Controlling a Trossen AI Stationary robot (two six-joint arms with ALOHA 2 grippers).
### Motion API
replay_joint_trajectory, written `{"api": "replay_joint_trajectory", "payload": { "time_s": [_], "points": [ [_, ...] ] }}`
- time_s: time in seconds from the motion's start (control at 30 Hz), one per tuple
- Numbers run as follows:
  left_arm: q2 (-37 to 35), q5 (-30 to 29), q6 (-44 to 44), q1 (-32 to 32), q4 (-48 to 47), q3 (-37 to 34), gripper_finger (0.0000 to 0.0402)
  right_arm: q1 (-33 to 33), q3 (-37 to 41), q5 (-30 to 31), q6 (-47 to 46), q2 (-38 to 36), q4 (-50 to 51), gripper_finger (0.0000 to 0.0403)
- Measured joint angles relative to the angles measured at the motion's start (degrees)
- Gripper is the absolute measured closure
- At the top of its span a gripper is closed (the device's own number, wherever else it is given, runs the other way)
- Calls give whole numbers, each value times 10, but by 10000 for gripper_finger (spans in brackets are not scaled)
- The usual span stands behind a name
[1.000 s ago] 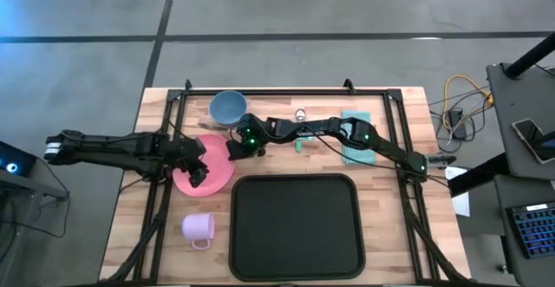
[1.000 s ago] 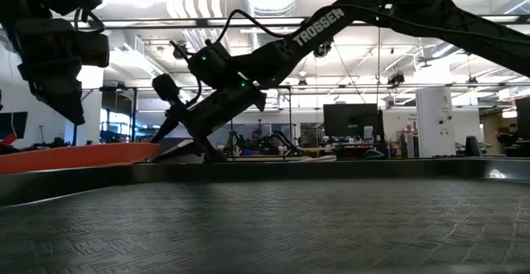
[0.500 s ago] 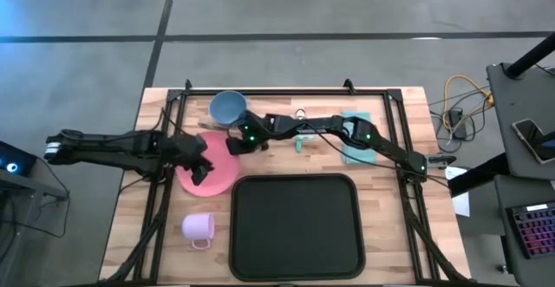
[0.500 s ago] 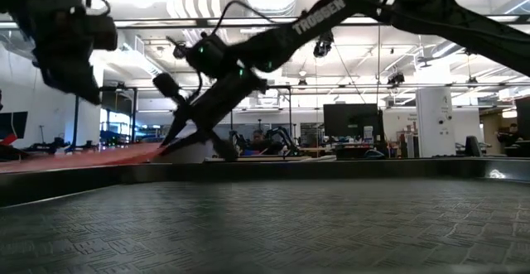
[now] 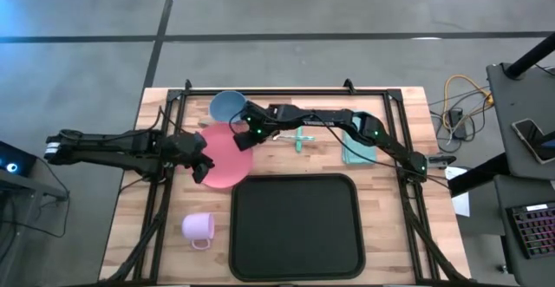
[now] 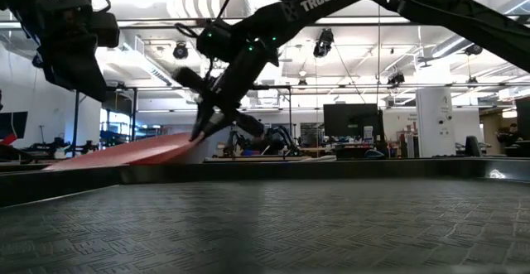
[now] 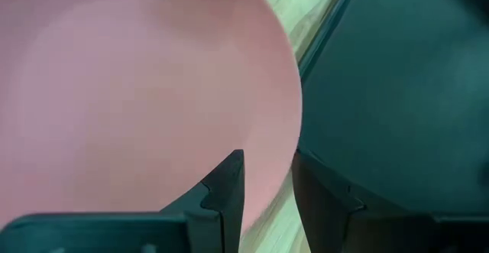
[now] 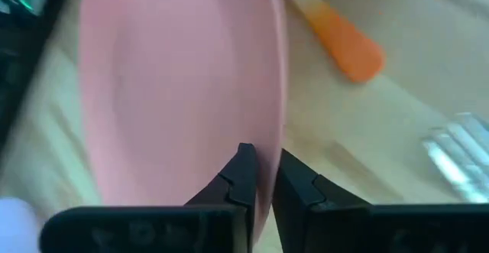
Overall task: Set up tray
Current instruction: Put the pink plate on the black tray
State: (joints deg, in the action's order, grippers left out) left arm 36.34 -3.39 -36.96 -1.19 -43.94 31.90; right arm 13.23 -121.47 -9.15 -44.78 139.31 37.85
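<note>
The right hand (image 5: 244,137) pinches the pink plate (image 5: 227,155) by its rim, tilting it beside the black tray (image 5: 295,226); the left hand (image 5: 199,159) is open over the plate's other edge

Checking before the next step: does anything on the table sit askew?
Yes. The pink plate is tilted: the right gripper pinches its far rim and holds that edge up. The left gripper is at its near side. The tray lies flat.
</note>
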Motion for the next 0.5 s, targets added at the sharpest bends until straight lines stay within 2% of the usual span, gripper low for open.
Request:
{"api": "replay_joint_trajectory", "payload": {
  "time_s": [0.13, 0.27, 0.37, 0.5],
  "points": [
    [0, 0, -2, 0, 0, 0, 310, -1, 1, 46, 51, -21, 27, 373],
    [0, 0, -2, 0, 0, 0, 310, 4, 0, 49, 100, -26, 25, 363],
    [0, 0, -2, 0, 0, 0, 310, 5, 2, 26, 122, -23, 23, 333],
    [0, 0, -2, 0, 0, 0, 310, -5, 2, 2, 129, -10, -22, 273]
  ]
}}
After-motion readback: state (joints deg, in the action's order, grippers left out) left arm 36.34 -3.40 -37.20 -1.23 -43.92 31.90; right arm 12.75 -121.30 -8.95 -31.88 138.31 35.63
